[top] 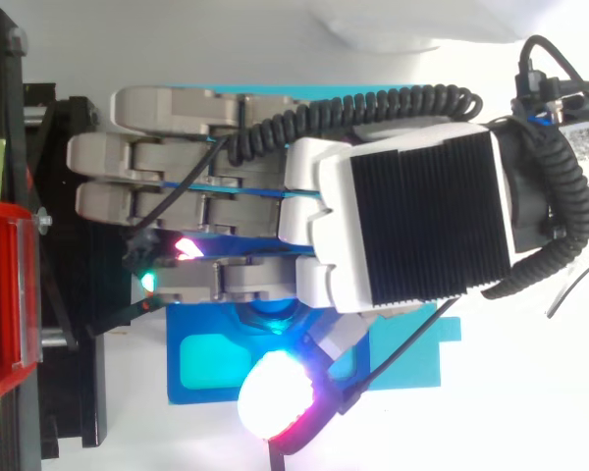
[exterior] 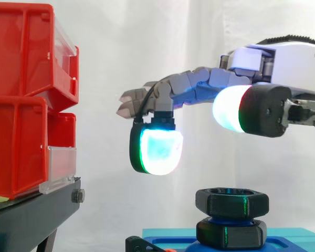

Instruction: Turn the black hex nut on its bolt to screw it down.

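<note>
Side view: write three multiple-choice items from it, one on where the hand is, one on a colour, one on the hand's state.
1. Where is the hand relative to the black hex nut?
A) above it, apart
B) beneath it
C) clamped round it

2. What colour is the base plate under the nut?
A) red
B) yellow
C) blue

3. In what state is the hand?
A) open, holding nothing
B) shut on the nut
C) shut on a screwdriver

Key:
1 A: clear space shows between its lowest pad and the nut.
2 C: the plate around the foot of the nut is blue.
3 A: its fingers reach out with nothing held between them.
</note>
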